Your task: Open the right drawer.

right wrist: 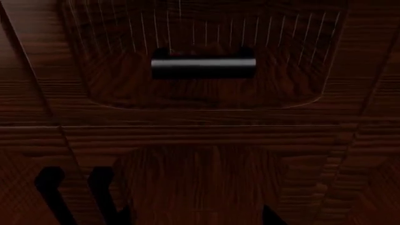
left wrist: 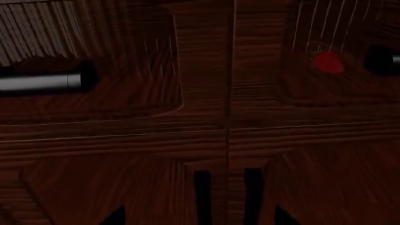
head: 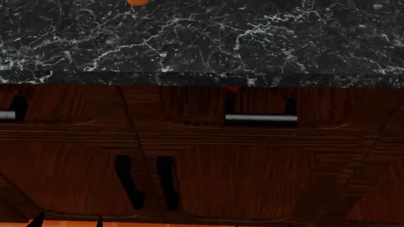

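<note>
The right drawer point(head: 252, 106) is a dark red-brown wood-grain front under the marble counter, shut flush. It has a silver bar handle point(head: 260, 118) on two black posts and a small red spot point(head: 232, 88) at its top edge. In the right wrist view the handle point(right wrist: 203, 68) lies straight ahead, well away from my right gripper point(right wrist: 194, 219), whose dark tips only peek in, wide apart and empty. My left gripper point(left wrist: 200, 219) is open and empty, facing the seam between the two drawers. The red spot point(left wrist: 328, 62) shows there too. Its tips show low in the head view point(head: 68, 221).
A similar left drawer has a silver handle point(head: 6, 114) that also shows in the left wrist view point(left wrist: 40, 81). Below the drawers are cabinet doors with vertical black handles point(head: 126, 182) point(head: 165, 182). The black marble countertop point(head: 202, 38) overhangs the drawers, with an orange object point(head: 137, 2) at its far edge.
</note>
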You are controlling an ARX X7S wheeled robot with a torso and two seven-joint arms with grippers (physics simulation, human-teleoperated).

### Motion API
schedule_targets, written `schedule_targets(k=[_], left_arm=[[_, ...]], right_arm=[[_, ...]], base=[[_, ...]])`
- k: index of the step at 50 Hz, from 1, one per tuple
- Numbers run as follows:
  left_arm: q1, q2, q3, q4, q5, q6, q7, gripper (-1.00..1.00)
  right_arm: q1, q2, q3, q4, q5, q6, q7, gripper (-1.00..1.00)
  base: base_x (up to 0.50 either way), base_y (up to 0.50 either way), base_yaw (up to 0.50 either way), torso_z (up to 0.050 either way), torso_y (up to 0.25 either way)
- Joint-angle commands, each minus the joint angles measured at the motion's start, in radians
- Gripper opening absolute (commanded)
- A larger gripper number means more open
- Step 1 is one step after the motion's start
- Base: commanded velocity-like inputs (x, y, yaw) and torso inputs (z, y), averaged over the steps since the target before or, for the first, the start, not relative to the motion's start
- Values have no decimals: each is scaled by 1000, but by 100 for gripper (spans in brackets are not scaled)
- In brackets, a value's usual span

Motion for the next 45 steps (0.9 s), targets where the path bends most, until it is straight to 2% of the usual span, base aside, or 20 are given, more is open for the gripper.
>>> schedule_targets(k=[1, 45], left_arm=[[0, 14, -20, -6, -2, 5, 26, 100], [-8, -3, 1, -13, -16, -2, 3, 100]], right_arm=[[-1, -15, 17, -22, -16, 23, -17, 100], [10, 2, -13, -12, -26, 29, 14, 100]], base=[[176, 0, 0, 0, 0], [115, 0, 0, 0, 0]])
